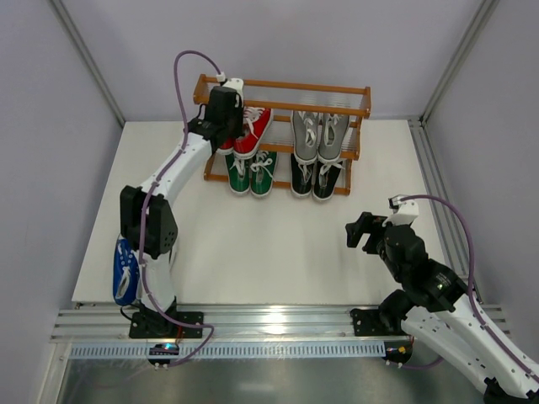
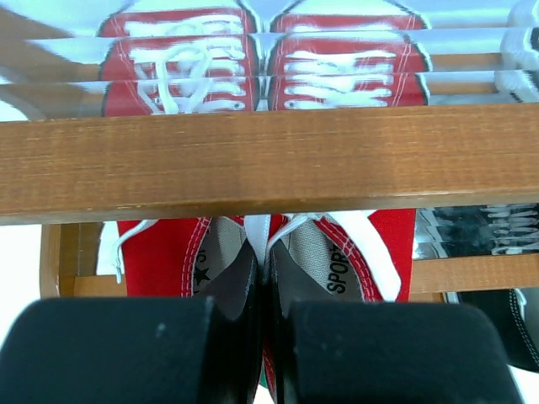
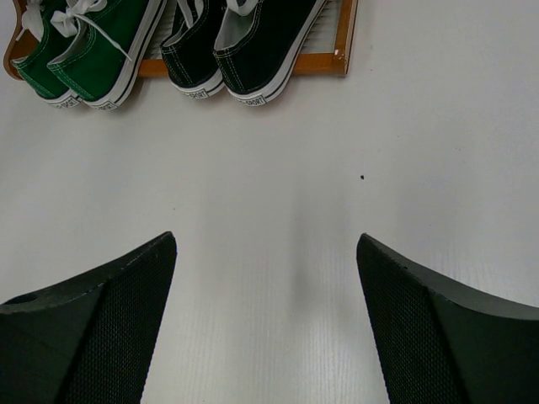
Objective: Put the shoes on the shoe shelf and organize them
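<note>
Left gripper (image 2: 263, 337) was pinched nearly closed on the red shoes (image 2: 337, 252), gripping their adjoining inner collars, on the shoe shelf (image 2: 253, 160) middle tier. Right gripper (image 3: 266, 244) hung wide open, empty. Canvas likely light, floppy; collars suit pinching.

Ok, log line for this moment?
left gripper shut on red pair | right gripper open | green pair, black pair, grey pair shelved | blue shoe on table

A white table (image 1: 278, 252) stands between pale grey walls (image 1: 50, 168). Ribbed aluminium rails (image 1: 278, 324) run along its near and right edges. Slim metal posts (image 1: 84, 59) slant up from both far corners. A tiny dark speck (image 3: 362, 177) marks the tabletop.
</note>
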{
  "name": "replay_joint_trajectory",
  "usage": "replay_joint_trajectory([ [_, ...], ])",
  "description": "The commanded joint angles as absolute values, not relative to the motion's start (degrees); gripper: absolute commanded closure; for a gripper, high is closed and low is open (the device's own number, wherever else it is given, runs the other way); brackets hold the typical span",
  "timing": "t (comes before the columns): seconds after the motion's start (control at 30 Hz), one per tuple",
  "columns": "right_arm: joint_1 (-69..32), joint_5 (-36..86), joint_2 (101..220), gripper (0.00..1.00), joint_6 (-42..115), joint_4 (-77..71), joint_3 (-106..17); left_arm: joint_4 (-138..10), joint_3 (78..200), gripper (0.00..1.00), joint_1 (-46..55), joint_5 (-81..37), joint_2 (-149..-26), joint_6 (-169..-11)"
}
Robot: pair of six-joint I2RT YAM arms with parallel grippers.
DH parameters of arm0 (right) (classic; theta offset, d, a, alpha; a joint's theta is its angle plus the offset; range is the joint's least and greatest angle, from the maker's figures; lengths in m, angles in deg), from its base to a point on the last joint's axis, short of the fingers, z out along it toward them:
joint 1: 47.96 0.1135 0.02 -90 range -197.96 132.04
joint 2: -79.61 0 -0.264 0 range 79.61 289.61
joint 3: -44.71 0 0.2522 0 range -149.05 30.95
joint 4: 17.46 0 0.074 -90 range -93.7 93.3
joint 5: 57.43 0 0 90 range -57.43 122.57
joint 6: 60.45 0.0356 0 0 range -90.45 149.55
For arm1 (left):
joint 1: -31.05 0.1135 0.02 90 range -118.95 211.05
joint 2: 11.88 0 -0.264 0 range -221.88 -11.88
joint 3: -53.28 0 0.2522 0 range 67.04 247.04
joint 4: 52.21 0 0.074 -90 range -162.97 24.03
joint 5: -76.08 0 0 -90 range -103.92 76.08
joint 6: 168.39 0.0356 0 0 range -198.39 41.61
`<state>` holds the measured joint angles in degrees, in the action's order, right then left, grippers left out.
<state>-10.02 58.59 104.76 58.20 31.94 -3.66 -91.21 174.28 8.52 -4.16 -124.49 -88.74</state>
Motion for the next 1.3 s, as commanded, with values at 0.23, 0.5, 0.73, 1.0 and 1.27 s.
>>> replay_joint_trajectory([
  [0.23,-9.6,59.6,105.5,0.12,57.6,31.4,-5.2,-78.5,177.3,0.99,8.9,1.6,-120.3,-85.9],
  [0.5,-9.6,59.6,105.0,0.12,57.7,31.5,-5.4,-80.3,174.7,0.22,8.9,0.8,-116.8,-87.7],
  [0.73,-9.6,58.3,102.8,0.12,57.7,31.5,-5.5,-89.1,167.3,0.00,8.9,1.5,-107.3,-92.1],
  [1.0,-9.6,51.3,102.5,0.09,57.3,31.2,-5.6,-119.9,150.9,0.00,9.1,12.2,-95.5,-106.3],
  [1.27,-9.6,39.6,105.3,0.07,59.0,27.6,-4.4,-132.8,139.4,0.00,21.5,1.5,-90.4,-101.0],
])
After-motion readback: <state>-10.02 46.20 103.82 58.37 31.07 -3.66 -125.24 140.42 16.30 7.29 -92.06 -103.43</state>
